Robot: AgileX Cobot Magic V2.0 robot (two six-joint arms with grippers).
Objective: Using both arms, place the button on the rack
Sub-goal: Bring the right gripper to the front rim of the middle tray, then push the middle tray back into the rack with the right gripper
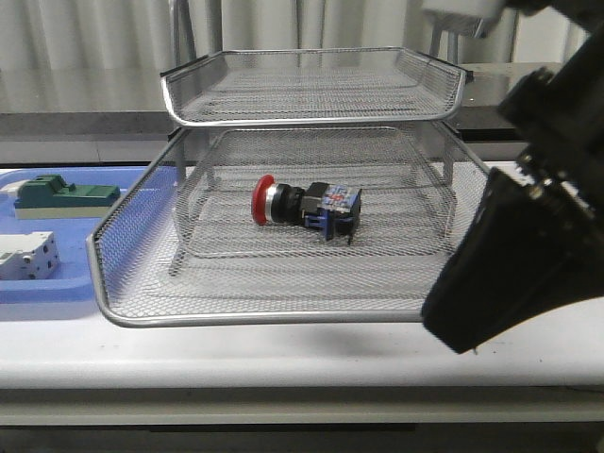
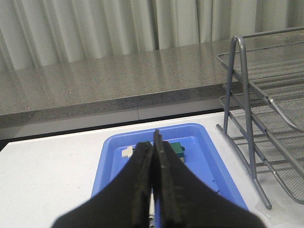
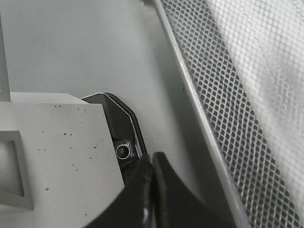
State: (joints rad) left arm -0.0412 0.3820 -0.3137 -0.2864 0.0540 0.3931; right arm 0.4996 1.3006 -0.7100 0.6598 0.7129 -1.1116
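The button (image 1: 304,204) lies on its side on the mesh of a lower tier of the silver wire rack (image 1: 283,316), red cap pointing left, blue block to the right. Nothing touches it. My right arm (image 1: 528,255) looms black at the rack's right front corner. In the right wrist view my right gripper (image 3: 152,162) is shut and empty beside the rack's rim and mesh (image 3: 228,95). My left gripper (image 2: 154,138) is shut and empty above the blue tray (image 2: 204,142), with the rack's legs (image 2: 237,95) off to one side.
The flat blue tray (image 1: 38,288) left of the rack holds a green-and-beige block (image 1: 61,195) and a white terminal block (image 1: 26,255). The green block (image 2: 178,148) shows just past my left fingertips. A grey box (image 3: 57,152) with a small lens (image 3: 122,151) sits near my right fingers.
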